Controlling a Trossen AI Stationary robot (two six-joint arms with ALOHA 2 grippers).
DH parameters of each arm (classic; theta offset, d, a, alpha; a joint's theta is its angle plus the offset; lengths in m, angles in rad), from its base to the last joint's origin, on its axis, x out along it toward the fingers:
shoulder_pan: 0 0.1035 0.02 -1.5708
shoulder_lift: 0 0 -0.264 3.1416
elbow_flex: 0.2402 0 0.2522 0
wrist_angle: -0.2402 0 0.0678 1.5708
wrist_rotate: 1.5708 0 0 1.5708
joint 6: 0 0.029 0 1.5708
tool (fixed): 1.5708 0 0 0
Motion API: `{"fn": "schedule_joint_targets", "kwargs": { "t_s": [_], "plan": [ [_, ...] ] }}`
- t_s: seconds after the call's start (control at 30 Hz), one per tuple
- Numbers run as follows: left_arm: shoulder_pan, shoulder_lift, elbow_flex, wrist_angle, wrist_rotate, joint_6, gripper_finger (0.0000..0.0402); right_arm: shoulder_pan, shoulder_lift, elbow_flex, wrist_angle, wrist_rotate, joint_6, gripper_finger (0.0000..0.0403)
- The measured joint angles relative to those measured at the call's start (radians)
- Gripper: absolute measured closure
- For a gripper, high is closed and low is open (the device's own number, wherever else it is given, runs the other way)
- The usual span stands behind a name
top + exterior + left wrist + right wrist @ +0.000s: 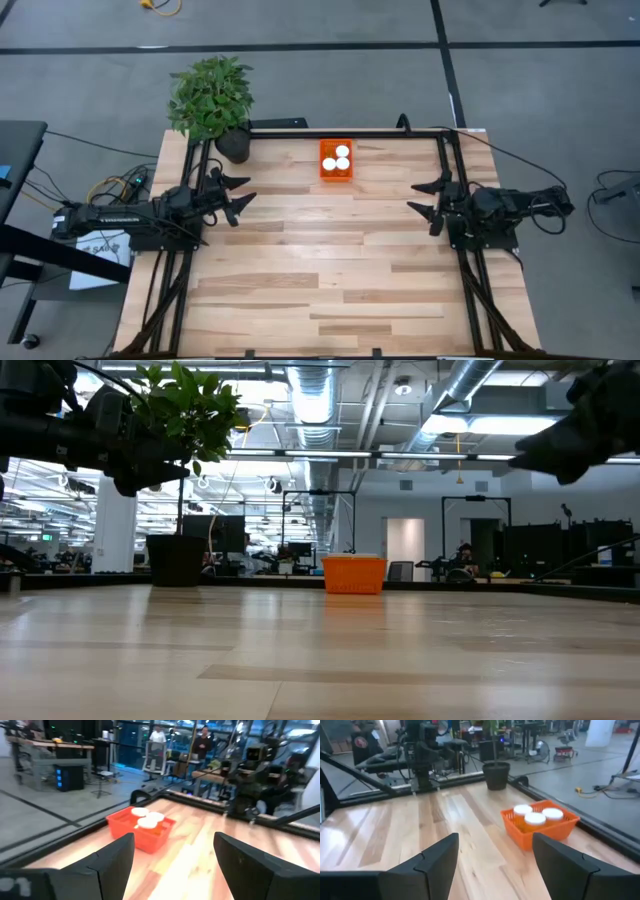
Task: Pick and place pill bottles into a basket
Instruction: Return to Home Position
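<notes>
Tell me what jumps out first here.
The bright orange basket sits midway along the far edge of the table, with three white-capped pill bottles inside. A leafy potted plant stands at the far left corner. The left pincer and right pincer hang open and empty at the sides.

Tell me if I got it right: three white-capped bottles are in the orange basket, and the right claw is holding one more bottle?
Not quite. The right gripper holds nothing: the right wrist view shows its fingers apart with only the table showing between them. The rest stands: three white-capped pill bottles sit in the orange basket.
</notes>
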Motion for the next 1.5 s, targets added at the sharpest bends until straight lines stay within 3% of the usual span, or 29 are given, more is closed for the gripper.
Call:
{"fn": "schedule_joint_targets", "kwargs": {
  "t_s": [0.33,0.6,0.9,1.5],
  "plan": [
    [0.000,0.001,-0.001,-0.018,-0.062,0.056,0.0139,-0.013,0.003,-0.105,0.108,0.001,0.056,0.0154],
    [0.000,0.002,-0.002,-0.067,-0.060,0.059,0.0139,-0.012,0.007,-0.108,0.123,-0.001,0.098,0.0154],
    [0.000,0.003,-0.003,-0.239,-0.059,0.084,0.0139,-0.012,0.007,-0.108,0.121,-0.002,0.090,0.0154],
    [0.000,0.010,0.006,-0.267,-0.050,0.085,0.0139,-0.012,0.008,-0.109,0.119,-0.004,0.090,0.0154]
  ]
}}
